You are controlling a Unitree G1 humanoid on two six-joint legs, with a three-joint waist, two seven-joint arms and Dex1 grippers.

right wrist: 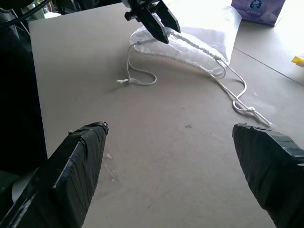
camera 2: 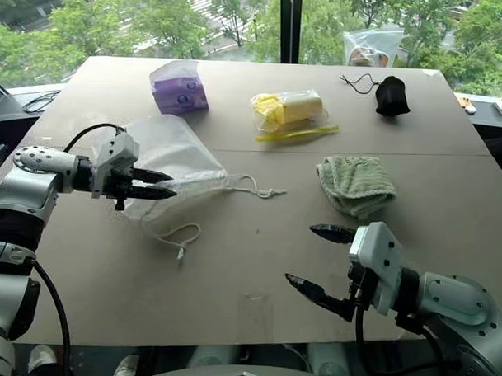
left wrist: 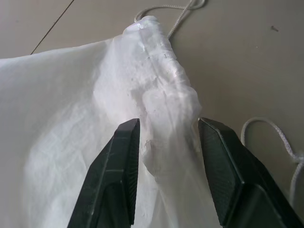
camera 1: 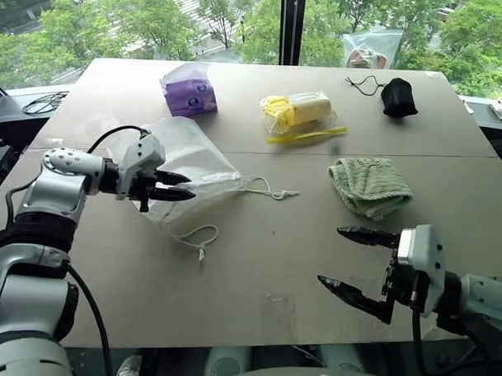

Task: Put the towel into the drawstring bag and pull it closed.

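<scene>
The drawstring bag point(camera 1: 190, 165) lies on the left part of the tabletop point(camera 1: 273, 263), its gathered mouth edge pointing toward the middle and its white cords point(camera 1: 267, 189) trailing off beside it. The left gripper point(camera 1: 175, 187) sits at that mouth edge — its two black fingers point(left wrist: 114, 175) are partly open, and the bunched hem of the bag lies between them; the wrist view shows cloth touching both fingers, though whether they truly pinch it I cannot tell.

The towel point(camera 1: 368, 184) lies folded on the right part of the tabletop, well apart from the bag. The right gripper point(camera 1: 354, 262) hangs above the near edge of the tabletop, just on the near side of the towel, its fingers point(right wrist: 78, 161) spread wide and holding nothing — bare tabletop shows between them.

Farther back rest a purple tissue pack point(camera 1: 189, 90), a clear bag with yellow contents point(camera 1: 299, 111) and a small black pouch point(camera 1: 398, 97).
</scene>
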